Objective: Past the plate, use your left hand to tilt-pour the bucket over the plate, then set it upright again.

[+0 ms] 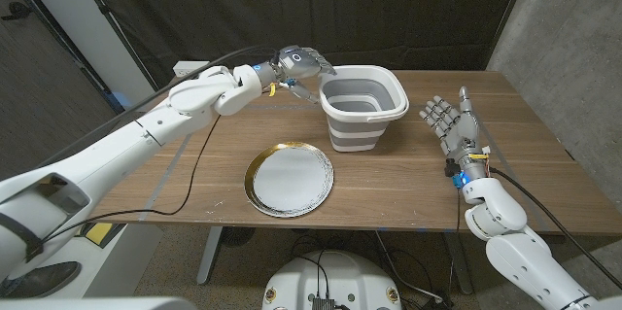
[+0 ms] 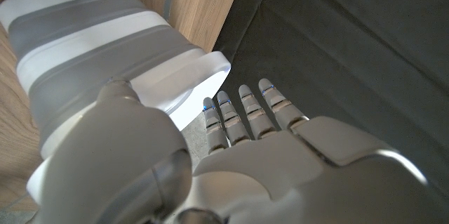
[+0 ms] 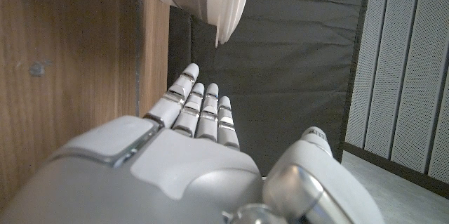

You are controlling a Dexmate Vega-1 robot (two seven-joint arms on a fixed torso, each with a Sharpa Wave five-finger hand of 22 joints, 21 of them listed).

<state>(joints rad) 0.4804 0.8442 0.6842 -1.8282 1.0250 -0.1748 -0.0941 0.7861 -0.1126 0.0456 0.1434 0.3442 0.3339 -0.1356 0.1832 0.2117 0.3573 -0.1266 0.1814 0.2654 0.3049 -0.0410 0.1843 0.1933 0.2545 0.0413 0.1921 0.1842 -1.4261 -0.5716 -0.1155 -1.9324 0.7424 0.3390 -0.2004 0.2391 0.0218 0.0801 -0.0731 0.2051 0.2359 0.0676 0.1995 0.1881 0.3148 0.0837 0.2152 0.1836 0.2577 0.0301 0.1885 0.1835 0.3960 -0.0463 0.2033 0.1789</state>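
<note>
Dark curtains hang behind our wooden table (image 1: 408, 193). Our left hand (image 1: 299, 63) reaches the rim of the upright grey-and-white bucket (image 1: 362, 106), fingers extended and holding nothing, though we cannot tell whether they touch it. The bucket stands just past the gold-rimmed plate (image 1: 289, 179), while our right hand (image 1: 450, 120) stands apart, fingers spread.

Bucket (image 1: 362, 108): white and grey banded, collapsible type with squarish rounded rim, standing upright and open on the table (image 1: 525, 179), toward the far edge and roughly midway between the left and right edges; inside looks empty in the head view; grey and white bands and flared white rim also seen close up in the left wrist view (image 2: 105, 55). Plate (image 1: 289, 179): round, white with gold rim and a ribbed border, lying flat near the front edge, just in front of the bucket and slightly toward the left edge, apart from it.
</note>
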